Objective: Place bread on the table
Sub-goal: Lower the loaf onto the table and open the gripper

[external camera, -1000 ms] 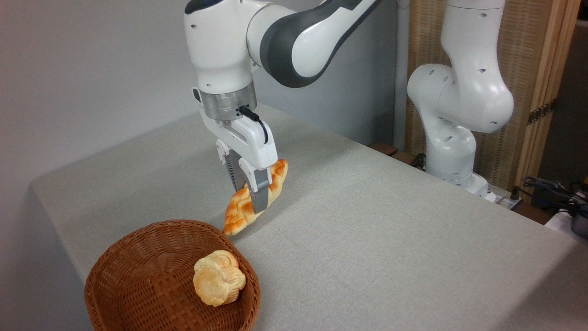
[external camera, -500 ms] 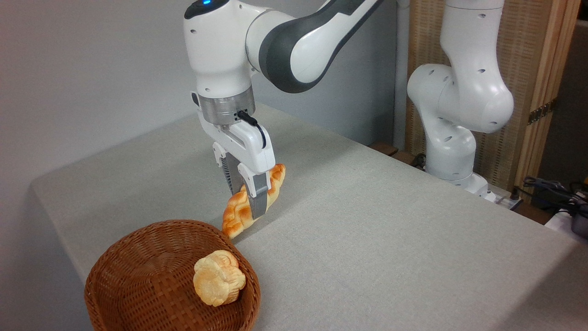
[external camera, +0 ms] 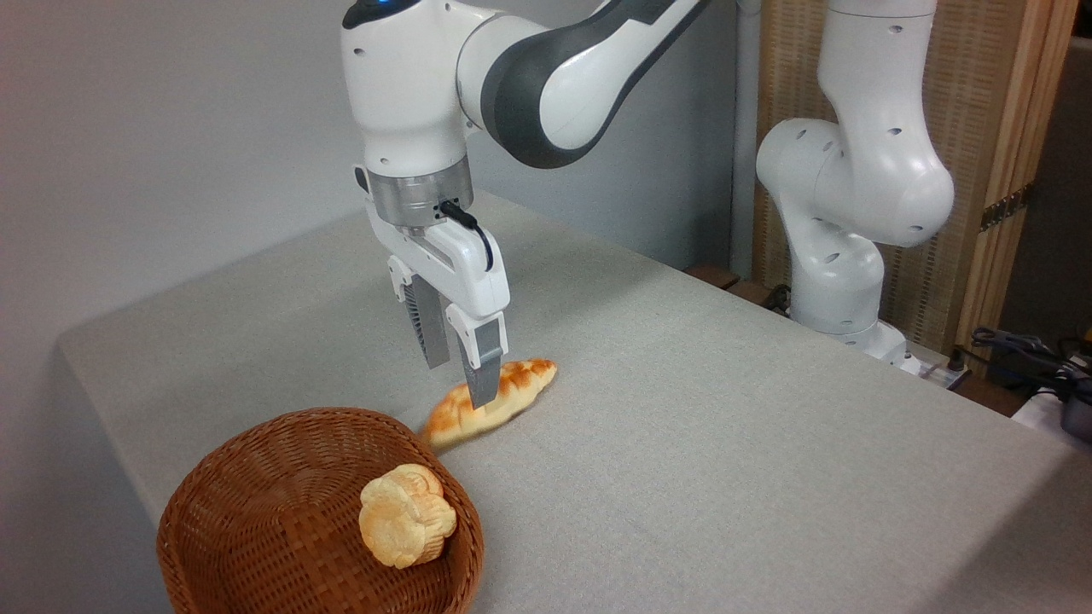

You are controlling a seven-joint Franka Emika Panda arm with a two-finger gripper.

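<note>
The long golden braided bread (external camera: 499, 401) lies on the grey-green cloth table (external camera: 725, 443) — the hand (external camera: 461, 379) above, fingers parted, holds nothing — seemingly just released.

Basket (external camera: 256, 477) cut off at bottom edge

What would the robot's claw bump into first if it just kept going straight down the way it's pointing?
Most likely the bread. The open gripper points down with its fingers either side of the loaf, which lies on the table beside the basket. Depth is hard to judge; it might meet the cloth instead.
</note>
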